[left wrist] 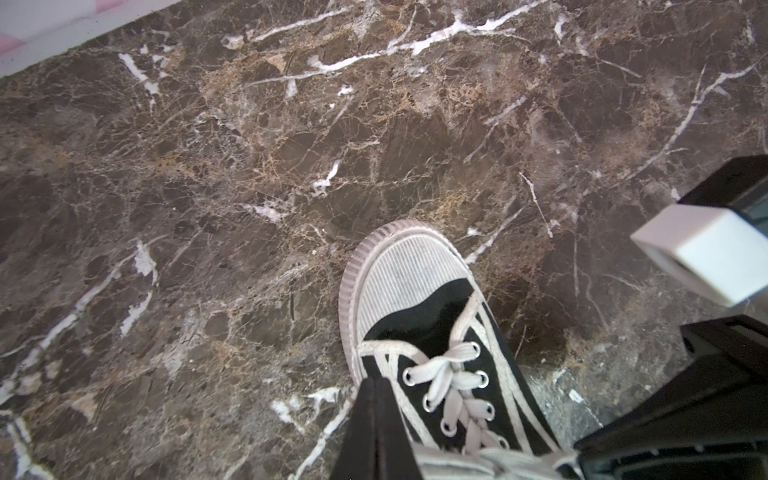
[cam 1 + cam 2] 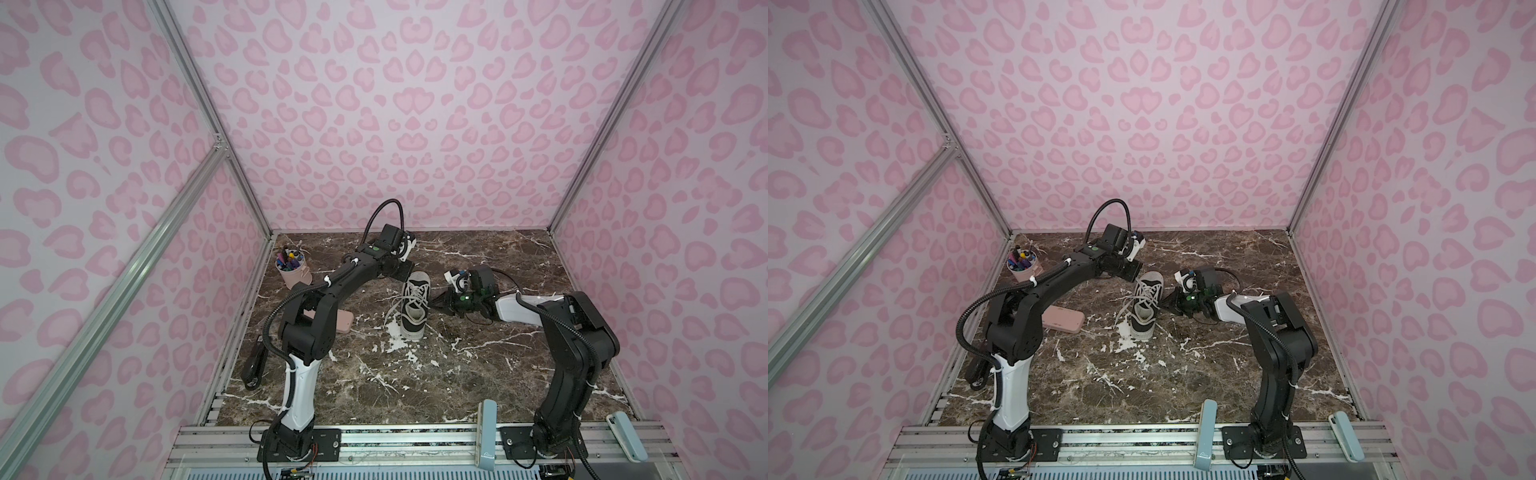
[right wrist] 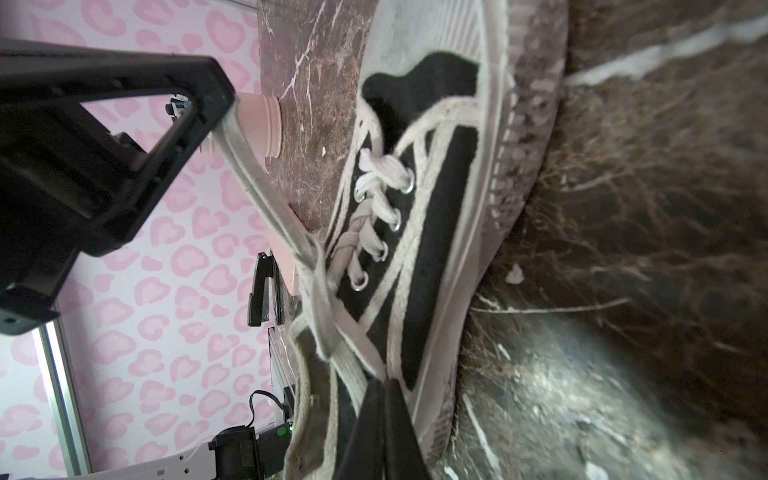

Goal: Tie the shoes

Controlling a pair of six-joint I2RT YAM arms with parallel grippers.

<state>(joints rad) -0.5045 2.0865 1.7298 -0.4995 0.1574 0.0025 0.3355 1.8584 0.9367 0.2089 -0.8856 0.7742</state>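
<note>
Your left gripper [image 1: 375,395] is clamped on 1 lace strand [image 3: 257,183], taut off the eyelets; your right gripper [image 3: 383,395] pinches the other at the collar. The sneaker [image 2: 414,307] sits between the 2, so opposing pulls should cinch the crossing.

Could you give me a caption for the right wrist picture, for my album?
Sneaker on marble, laces crossed and taut, one pinched in the left fingers, one in the right fingers.

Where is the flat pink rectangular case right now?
In both top views the flat pink rectangular case lies on the brown marble tabletop, left of the black canvas sneaker, partly behind the left arm.
</note>
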